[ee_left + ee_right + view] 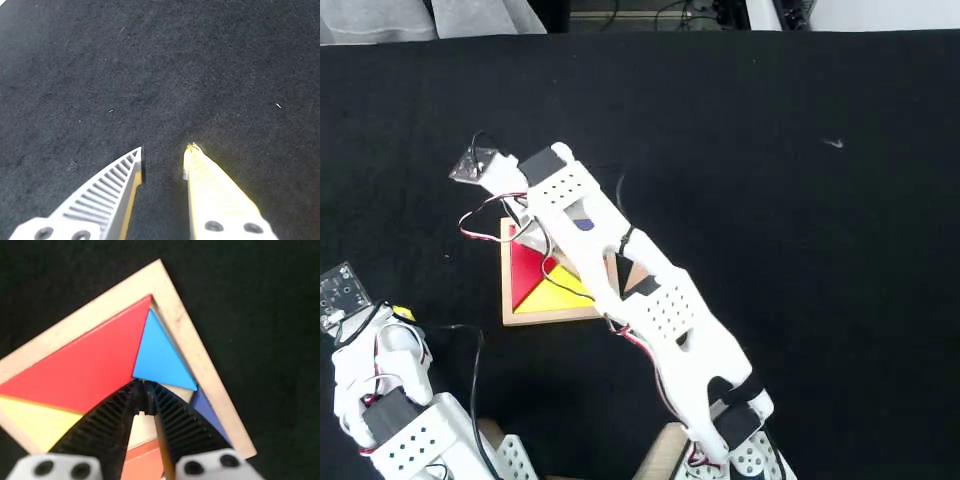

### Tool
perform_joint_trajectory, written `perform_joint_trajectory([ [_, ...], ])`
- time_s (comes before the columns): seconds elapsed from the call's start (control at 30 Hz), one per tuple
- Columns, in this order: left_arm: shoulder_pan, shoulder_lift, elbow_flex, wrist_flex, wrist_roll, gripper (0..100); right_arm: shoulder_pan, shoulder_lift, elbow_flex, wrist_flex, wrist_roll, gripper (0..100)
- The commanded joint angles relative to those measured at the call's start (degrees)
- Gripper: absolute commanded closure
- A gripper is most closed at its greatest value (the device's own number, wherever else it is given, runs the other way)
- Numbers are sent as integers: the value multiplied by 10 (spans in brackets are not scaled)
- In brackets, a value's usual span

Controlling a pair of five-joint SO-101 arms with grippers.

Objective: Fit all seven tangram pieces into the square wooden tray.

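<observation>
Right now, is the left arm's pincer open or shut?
Open. In the left wrist view the left pincer has its two tips apart, with bare black table showing between them and nothing held.

A black cloth table cover [800, 260] lay flat over the whole table and reached to its far edge. On it, well to the right, sat a small pale speck [833, 143] (too small to tell what it was). Behind the far edge were a grey folded fabric [380, 18] at the left, some dark cables [690, 12] near the middle, and a white flat surface [880, 14] at the right.
</observation>
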Motion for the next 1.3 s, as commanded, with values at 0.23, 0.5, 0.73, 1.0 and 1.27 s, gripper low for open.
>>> perform_joint_trajectory([
  [0.23,7,1,10,4,2,851,11,-69,-168,135,5,988],
  [0.5,7,0,10,4,2,851,105,-281,-23,133,-4,988],
  [0.73,7,-3,10,3,2,851,109,-550,261,118,-3,988],
  [1.0,8,-4,10,-2,4,855,154,-776,631,-15,-3,988],
  [1.27,167,-4,-20,4,4,855,165,-937,836,-83,-4,986],
])
